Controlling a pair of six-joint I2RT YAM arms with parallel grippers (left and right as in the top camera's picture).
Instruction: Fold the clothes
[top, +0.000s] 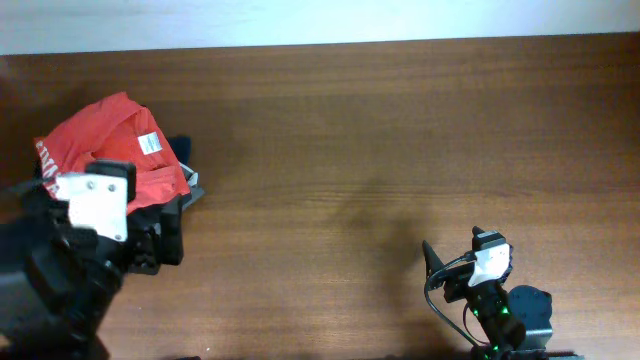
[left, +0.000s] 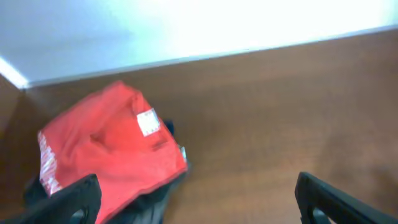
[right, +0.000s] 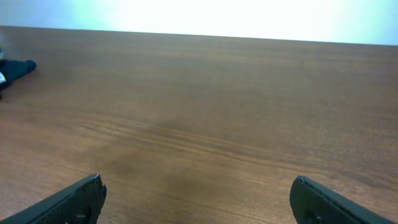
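The clothes, a red-orange T-shirt (top: 105, 150), lie crumpled at the table's far left, with a white neck tag (top: 149, 143) facing up and white lettering along the left edge. In the left wrist view the T-shirt (left: 106, 149) fills the left half. My left gripper (left: 198, 186) hovers open just in front of the shirt's near right edge, with nothing between its fingers (left: 78, 196). My right gripper (right: 198, 186) stands open over bare wood at the near right of the table (top: 468, 262), far from the shirt.
Dark garments (left: 158, 196) lie under the red shirt and stick out at its right side (top: 188, 172). A dark cloth tip (right: 17, 67) shows at the left edge of the right wrist view. The brown wooden table (top: 380, 140) ends at a pale wall behind.
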